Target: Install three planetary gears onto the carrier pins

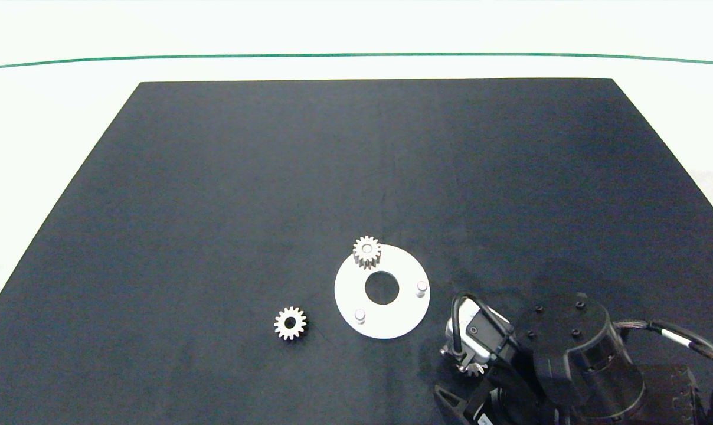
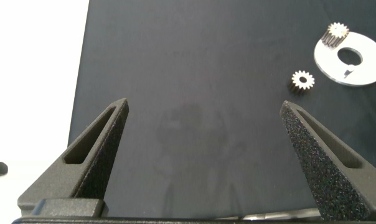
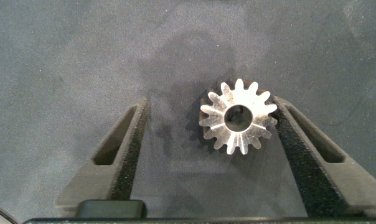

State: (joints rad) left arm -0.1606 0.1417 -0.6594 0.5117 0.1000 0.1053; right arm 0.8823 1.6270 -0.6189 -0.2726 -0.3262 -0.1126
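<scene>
Your left gripper (image 2: pixel 203 149) hung with fingers wide apart. You had three gears: one loose (image 1: pixel 290 323) on the counter, one (image 1: pixel 366 252) on a pin of the white disc (image 1: pixel 392 324), two pins bare, and one (image 3: pixel 238 117) lay flat between your right gripper's (image 3: pixel 210 149) parted fingers.

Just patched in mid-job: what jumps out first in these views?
The white disc near the mat's front centre, one planetary gear already on its far pin, two pins bare. Another gear lies loose left of it. The right gripper, front right, is open around a third gear.
</scene>
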